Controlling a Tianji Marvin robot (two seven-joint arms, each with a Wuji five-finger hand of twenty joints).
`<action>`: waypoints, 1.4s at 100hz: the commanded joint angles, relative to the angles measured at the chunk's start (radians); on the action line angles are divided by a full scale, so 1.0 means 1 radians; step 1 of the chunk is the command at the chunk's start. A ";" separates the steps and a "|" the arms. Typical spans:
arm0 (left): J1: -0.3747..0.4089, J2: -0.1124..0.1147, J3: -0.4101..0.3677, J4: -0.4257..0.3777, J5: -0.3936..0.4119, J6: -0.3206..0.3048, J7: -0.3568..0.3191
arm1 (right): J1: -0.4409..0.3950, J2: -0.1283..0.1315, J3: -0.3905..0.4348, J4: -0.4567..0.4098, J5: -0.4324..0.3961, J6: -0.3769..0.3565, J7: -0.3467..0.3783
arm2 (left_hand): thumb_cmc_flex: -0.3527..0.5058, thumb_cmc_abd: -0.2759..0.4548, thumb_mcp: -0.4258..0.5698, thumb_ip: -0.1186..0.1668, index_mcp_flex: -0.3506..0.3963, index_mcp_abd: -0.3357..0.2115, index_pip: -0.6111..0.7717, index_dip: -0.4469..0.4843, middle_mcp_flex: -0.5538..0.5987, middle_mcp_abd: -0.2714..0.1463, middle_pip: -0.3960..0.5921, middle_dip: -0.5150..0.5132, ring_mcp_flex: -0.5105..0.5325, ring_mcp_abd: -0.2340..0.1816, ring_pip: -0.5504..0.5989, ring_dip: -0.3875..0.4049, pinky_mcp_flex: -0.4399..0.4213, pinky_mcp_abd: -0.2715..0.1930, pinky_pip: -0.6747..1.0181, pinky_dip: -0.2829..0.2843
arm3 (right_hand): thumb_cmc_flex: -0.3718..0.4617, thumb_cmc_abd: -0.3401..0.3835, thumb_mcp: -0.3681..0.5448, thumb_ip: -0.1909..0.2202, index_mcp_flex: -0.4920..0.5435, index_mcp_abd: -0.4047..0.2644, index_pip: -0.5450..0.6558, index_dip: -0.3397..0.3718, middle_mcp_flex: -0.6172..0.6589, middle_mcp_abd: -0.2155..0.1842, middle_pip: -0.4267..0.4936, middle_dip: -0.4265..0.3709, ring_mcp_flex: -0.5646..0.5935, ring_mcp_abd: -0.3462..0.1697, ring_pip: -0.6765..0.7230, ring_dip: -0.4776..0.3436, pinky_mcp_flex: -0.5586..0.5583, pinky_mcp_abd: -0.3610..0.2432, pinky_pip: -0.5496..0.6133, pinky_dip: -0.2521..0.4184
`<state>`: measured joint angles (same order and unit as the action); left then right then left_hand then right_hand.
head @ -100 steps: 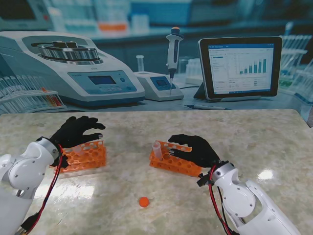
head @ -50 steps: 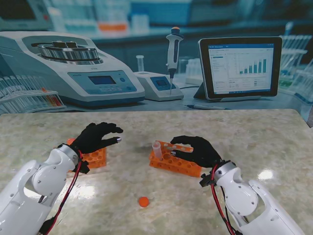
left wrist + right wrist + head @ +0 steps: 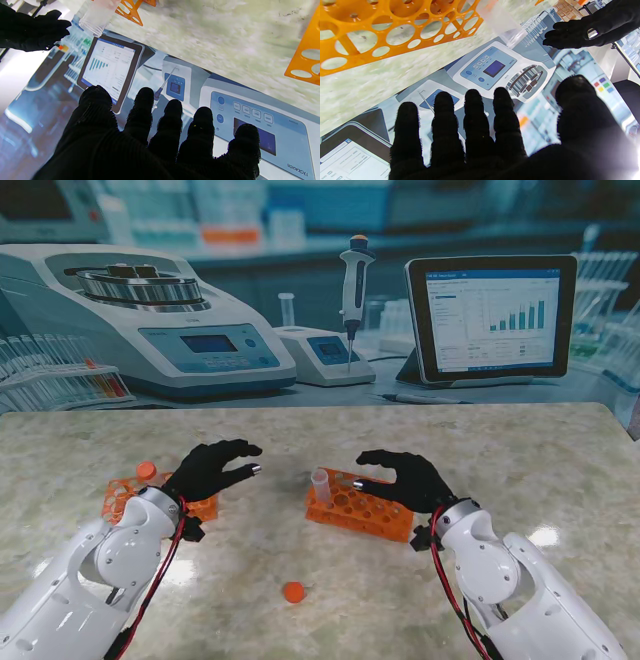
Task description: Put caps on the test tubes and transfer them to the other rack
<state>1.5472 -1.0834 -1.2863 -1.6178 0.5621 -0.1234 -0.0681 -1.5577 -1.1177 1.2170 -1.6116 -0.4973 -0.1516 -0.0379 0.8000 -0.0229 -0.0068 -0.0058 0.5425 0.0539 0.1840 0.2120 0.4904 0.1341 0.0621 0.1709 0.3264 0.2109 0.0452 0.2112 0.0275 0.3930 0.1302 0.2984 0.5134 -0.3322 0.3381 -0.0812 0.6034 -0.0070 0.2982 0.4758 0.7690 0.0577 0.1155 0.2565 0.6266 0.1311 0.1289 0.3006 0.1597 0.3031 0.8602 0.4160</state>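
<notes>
Tubes half done, one still uncapped

Progress looks partial. On the left rack (image 3: 135, 495) stands a tube with an orange cap (image 3: 146, 470) — judged already capped and transferred. On the right rack (image 3: 358, 508) an uncapped test tube (image 3: 321, 485) stands upright at the rack's left end, its mouth bare. A loose orange cap (image 3: 293, 591) lies on the marble table (image 3: 520, 450), nearer to me than both racks and between them, well apart from either.

The left hand (image 3: 213, 468) hovers in the gap between the racks, fingers spread and holding nothing; its wrist view shows the splayed fingers (image 3: 172, 120) with no object among them. The right hand (image 3: 405, 480) hangs over the far side of the right rack, fingers extended and likewise grasping nothing — the wrist view confirms bare fingers (image 3: 475, 117) above the rack's holes.

What remains, as I judge it: fetch the loose cap, seat it on the bare tube, then lift that tube across to the left rack. Whether other holes hold tubes I cannot tell for sure, though none shows.
</notes>
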 commanded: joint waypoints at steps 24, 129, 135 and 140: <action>-0.011 -0.020 0.041 0.055 -0.038 0.005 0.032 | 0.098 -0.007 -0.069 0.091 -0.006 0.053 0.006 | 0.002 0.043 -0.012 -0.003 -0.008 0.007 -0.025 -0.018 0.010 0.006 -0.017 -0.007 0.019 0.012 0.005 0.014 -0.008 0.011 0.010 0.009 | -0.005 0.020 -0.005 0.026 -0.076 0.025 -0.034 -0.019 -0.068 0.010 -0.027 -0.028 -0.085 -0.016 -0.025 -0.034 -0.048 0.008 -0.044 -0.038; -0.040 -0.039 0.121 0.154 -0.091 -0.014 0.093 | 0.372 -0.033 -0.332 0.389 -0.075 0.098 -0.051 | 0.000 0.041 -0.013 -0.003 -0.002 0.001 -0.019 -0.011 0.008 0.005 -0.017 -0.007 0.009 0.004 0.002 0.013 -0.020 0.008 -0.001 -0.003 | -0.085 -0.030 0.042 0.009 -0.199 0.102 -0.110 -0.065 -0.248 0.051 -0.093 -0.181 -0.266 -0.014 -0.084 -0.199 -0.170 0.008 -0.189 -0.253; -0.040 -0.038 0.121 0.155 -0.088 -0.015 0.090 | 0.385 -0.038 -0.349 0.405 -0.076 0.100 -0.064 | 0.001 0.042 -0.012 -0.003 -0.003 0.001 -0.019 -0.011 0.008 0.003 -0.017 -0.007 0.009 0.003 0.002 0.013 -0.020 0.009 -0.002 -0.003 | -0.084 -0.034 0.046 0.009 -0.198 0.103 -0.110 -0.065 -0.248 0.053 -0.092 -0.181 -0.264 -0.014 -0.082 -0.199 -0.170 0.007 -0.188 -0.257; -0.040 -0.037 0.121 0.155 -0.086 -0.016 0.089 | 0.397 -0.042 -0.363 0.420 -0.077 0.099 -0.074 | 0.000 0.042 -0.012 -0.003 -0.002 0.000 -0.019 -0.011 0.009 0.003 -0.016 -0.007 0.009 0.003 0.003 0.013 -0.020 0.008 -0.002 -0.004 | -0.084 -0.040 0.050 0.008 -0.197 0.103 -0.110 -0.065 -0.246 0.053 -0.090 -0.181 -0.262 -0.015 -0.080 -0.199 -0.169 0.008 -0.185 -0.260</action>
<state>1.5067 -1.1213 -1.1669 -1.4630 0.4723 -0.1361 0.0279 -1.1695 -1.1443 0.8637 -1.2060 -0.5719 -0.0537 -0.1047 0.8000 -0.0227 -0.0068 -0.0057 0.5425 0.0541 0.1837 0.2111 0.4906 0.1349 0.0620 0.1709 0.3265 0.2113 0.0453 0.2117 0.0240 0.3931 0.1302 0.2984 0.4583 -0.3322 0.3726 -0.0807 0.4388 0.0783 0.2067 0.4256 0.5537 0.0986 0.0344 0.0851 0.3972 0.1290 0.0537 0.1179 0.0079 0.3020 0.6863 0.1839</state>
